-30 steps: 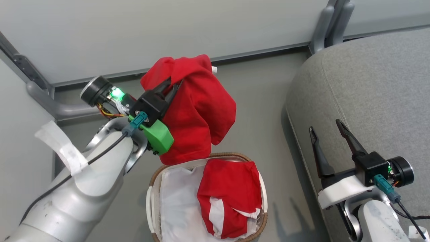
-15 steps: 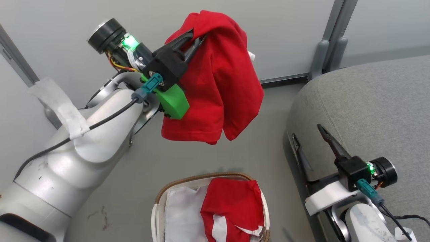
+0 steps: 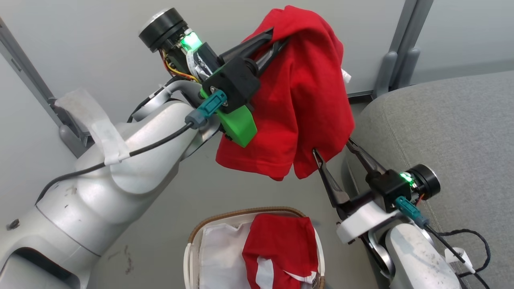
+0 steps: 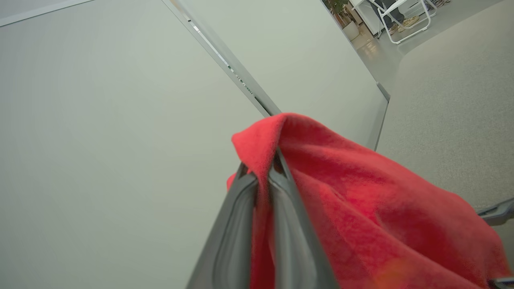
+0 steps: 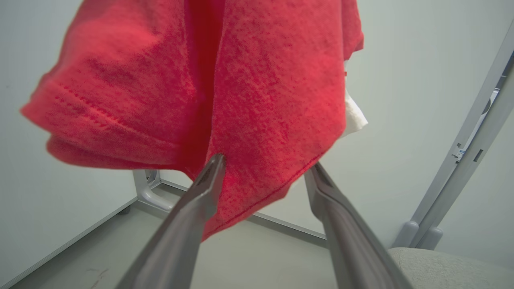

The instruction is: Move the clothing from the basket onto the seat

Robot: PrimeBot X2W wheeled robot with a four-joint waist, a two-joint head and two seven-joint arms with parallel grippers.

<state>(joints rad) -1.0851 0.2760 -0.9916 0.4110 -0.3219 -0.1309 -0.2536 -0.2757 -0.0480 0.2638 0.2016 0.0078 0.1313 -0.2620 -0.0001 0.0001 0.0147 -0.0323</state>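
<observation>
The left gripper [image 3: 280,34] is raised high in front of the pale wall [image 3: 80,40]. Its two dark fingers are pressed together on a fold of the plain red garment [image 3: 305,92], and in the left wrist view the cloth [image 4: 361,208] is pinched between the fingers of this gripper [image 4: 261,164] and falls to the right. The garment hangs freely in the air, above the floor [image 3: 180,200], just beside the left edge of the grey seat [image 3: 441,128] and not on it.

A small white tag [image 3: 345,75] sticks out at the far side of the garment; its writing is too small to read.

The right gripper [image 3: 331,146] is wide open and holds nothing. In the right wrist view its fingers [image 5: 266,162] stand on either side of the lowest corner of the cloth [image 5: 241,80]; I cannot tell if they touch it.

The striped garment [image 3: 281,253], red with white bands, lies in the basket [image 3: 225,214] on the white liner [image 3: 219,257], at the bottom of the head view.
</observation>
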